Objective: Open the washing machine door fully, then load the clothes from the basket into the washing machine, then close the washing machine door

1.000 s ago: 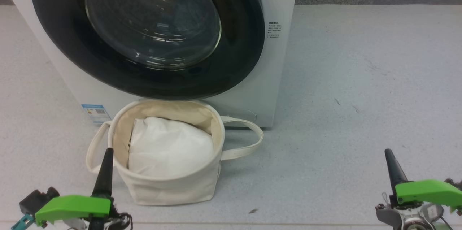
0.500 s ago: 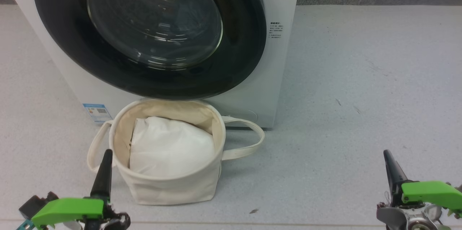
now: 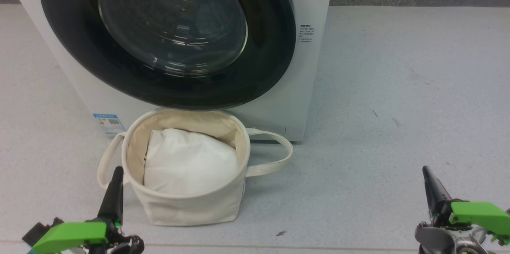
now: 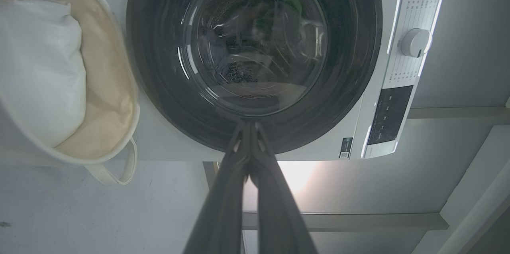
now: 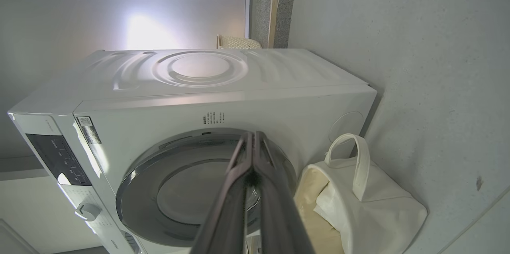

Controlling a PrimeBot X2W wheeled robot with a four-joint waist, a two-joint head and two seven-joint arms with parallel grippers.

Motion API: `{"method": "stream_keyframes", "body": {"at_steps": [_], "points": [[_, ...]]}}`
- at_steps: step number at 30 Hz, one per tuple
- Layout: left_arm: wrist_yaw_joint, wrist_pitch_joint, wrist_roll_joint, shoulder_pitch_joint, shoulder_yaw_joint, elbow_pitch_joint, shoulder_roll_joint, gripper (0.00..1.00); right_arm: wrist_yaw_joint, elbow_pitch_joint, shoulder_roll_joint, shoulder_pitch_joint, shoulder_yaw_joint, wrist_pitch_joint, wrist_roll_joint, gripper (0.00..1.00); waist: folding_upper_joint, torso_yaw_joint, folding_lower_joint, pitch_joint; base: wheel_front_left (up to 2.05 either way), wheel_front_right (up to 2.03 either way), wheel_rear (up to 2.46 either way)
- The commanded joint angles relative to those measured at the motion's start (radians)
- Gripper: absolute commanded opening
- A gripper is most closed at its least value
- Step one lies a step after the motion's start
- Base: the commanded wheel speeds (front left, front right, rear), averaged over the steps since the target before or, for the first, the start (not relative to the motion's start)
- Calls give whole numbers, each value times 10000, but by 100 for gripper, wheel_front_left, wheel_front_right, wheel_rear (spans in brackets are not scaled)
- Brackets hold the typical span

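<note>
Left pincer [image 3: 118,172] lower — door [image 3: 171,22] closed

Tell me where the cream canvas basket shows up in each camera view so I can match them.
Head view: the basket sits lower centre, on the floor, just below the washing machine door.
Left wrist view: basket at the upper left edge, left of the door.
Right wrist view: basket at the lower right, right of the door.
Shared landmark: the round washing machine door, beside the basket in all three.
</note>
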Motion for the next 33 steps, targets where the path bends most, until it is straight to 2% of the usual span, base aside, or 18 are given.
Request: {"method": "stream_keyframes", "body": {"at_steps": [1, 6, 33], "points": [[-18, 113, -210, -221, 388, -461, 15, 0, 2, -293, 7, -432, 124, 87, 257, 0, 0, 4, 0, 0, 0, 0, 0], [6, 252, -631, -167, 491, -557, -60, 0, 2, -294, 43, -429, 74, 195, 728, 0, 0, 22, 0, 0, 0, 0, 0], [6, 252, -631, -167, 491, -558, -60, 0, 2, -308, -70, -417, 227, 74, 862, 0, 0, 22, 0, 0, 0, 0, 0]]}}
